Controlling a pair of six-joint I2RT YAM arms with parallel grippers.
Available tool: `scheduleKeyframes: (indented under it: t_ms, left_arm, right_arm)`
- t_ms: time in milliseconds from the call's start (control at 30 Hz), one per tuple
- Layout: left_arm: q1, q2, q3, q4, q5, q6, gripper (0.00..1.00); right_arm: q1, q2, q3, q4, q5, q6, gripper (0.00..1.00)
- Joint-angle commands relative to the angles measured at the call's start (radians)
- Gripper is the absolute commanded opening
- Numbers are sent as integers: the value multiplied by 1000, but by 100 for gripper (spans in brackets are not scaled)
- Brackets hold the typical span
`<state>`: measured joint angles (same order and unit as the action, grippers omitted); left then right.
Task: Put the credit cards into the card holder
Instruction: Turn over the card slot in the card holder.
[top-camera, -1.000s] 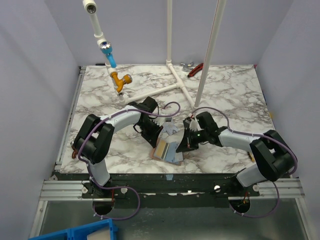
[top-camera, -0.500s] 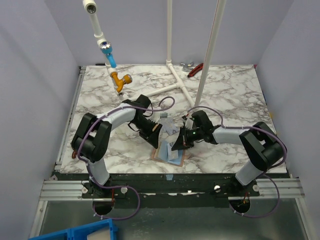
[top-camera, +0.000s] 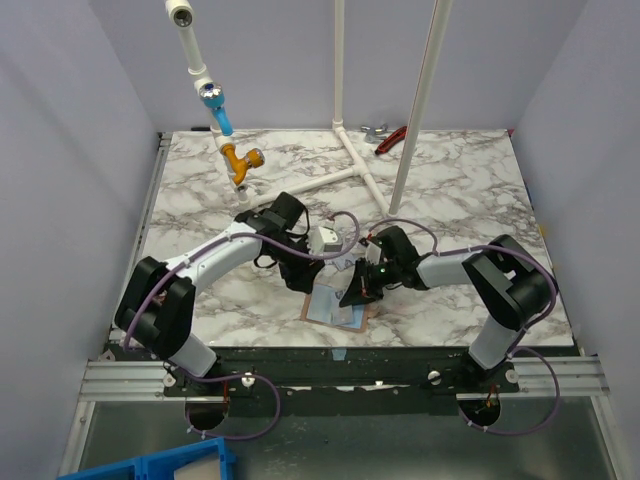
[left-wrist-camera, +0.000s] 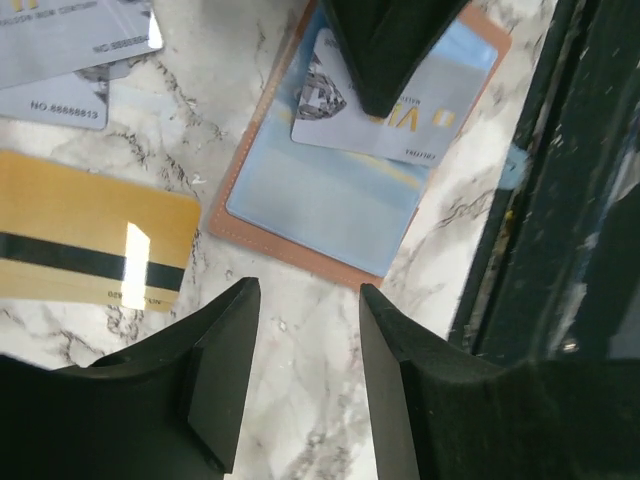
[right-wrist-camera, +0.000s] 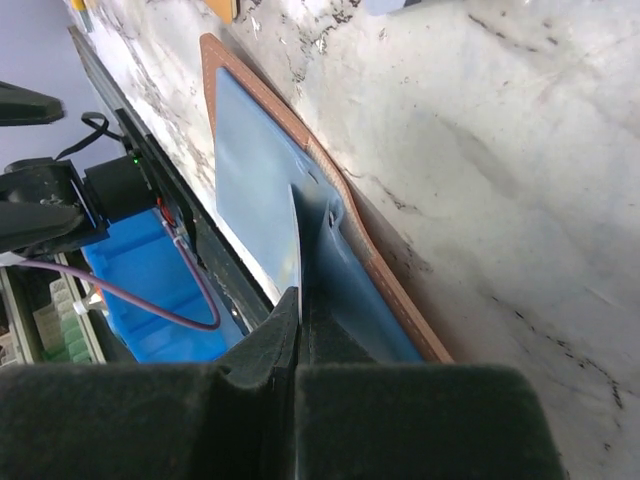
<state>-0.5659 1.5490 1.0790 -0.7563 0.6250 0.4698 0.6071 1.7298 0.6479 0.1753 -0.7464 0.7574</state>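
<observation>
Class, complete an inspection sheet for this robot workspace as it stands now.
Surface: marble-patterned table, no spills seen.
Job's things: card holder open flat near the front edge; gold card and grey cards beside it; light blue card over the holder.
Clutter: white pipe frame, orange-and-blue gadget, red-handled tool.
Grippers: left gripper open, empty; right gripper shut on the light blue card.
Cables: purple cables along both arms.
Surroundings: plain walls; blue bin below.

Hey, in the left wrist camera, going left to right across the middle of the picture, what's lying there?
First the gold striped card, then the tan card holder lying open, then the black frame at far right.
</observation>
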Motion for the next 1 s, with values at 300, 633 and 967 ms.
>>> scheduleKeyframes:
  t_ms: [300, 633, 967]
  left_arm:
    - [-205, -103, -271, 250, -234, 433, 43]
    - [-248, -38, -222, 254, -220, 164, 20]
    - [-278, -18, -206, 213, -212, 90, 17]
  right_arm:
    - [3, -14, 53, -220, 62, -99, 1]
    - [-27, -153, 52, -229, -3, -13, 1]
    - [-23, -202, -17, -359, 25, -77, 1]
